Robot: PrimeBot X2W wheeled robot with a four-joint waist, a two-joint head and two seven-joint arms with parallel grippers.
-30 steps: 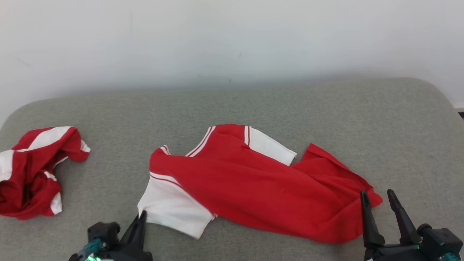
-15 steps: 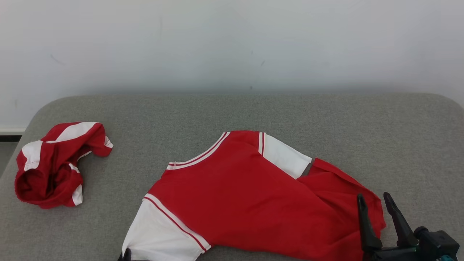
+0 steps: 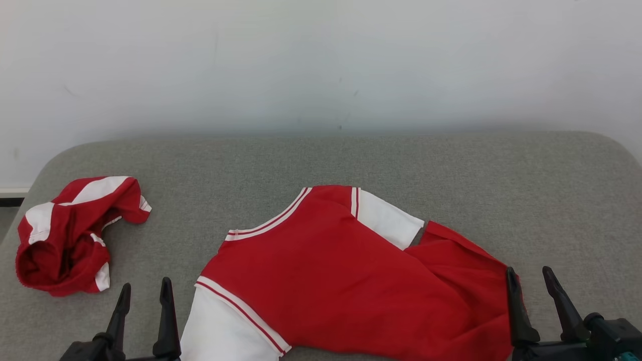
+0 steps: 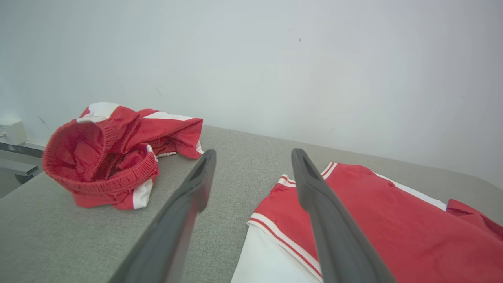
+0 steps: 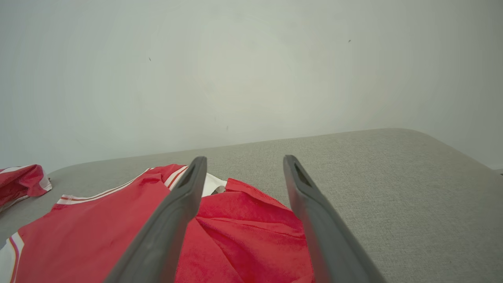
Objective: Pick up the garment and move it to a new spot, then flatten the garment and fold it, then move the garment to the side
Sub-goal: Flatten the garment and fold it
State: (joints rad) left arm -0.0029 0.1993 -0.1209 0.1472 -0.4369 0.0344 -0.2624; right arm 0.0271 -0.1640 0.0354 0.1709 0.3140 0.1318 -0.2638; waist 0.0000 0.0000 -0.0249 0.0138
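Most of the grey upholstered surface (image 3: 351,155) lay bare beyond both pincers, and since the head camera had shifted over the last second, the drift of the whole scene was no move of the things. The red garment (image 3: 351,271) lay between the two pincers. Its shoulder part, rumpled back on itself a second earlier, was now drawn out flat with the striped neckline showing. The crumpled red-and-white shorts (image 3: 70,235) sat apart, beyond the left pincer (image 3: 145,283) on its outer side. That pincer, clenched at the white sleeve (image 3: 220,331) a second before, now stood released and empty just beside it. The right pincer (image 3: 528,271) stayed spread wide, gripping nothing, at the garment's bunched end. The sleeve pull looked finished, but that bunched end probably still needed flattening before any fold.
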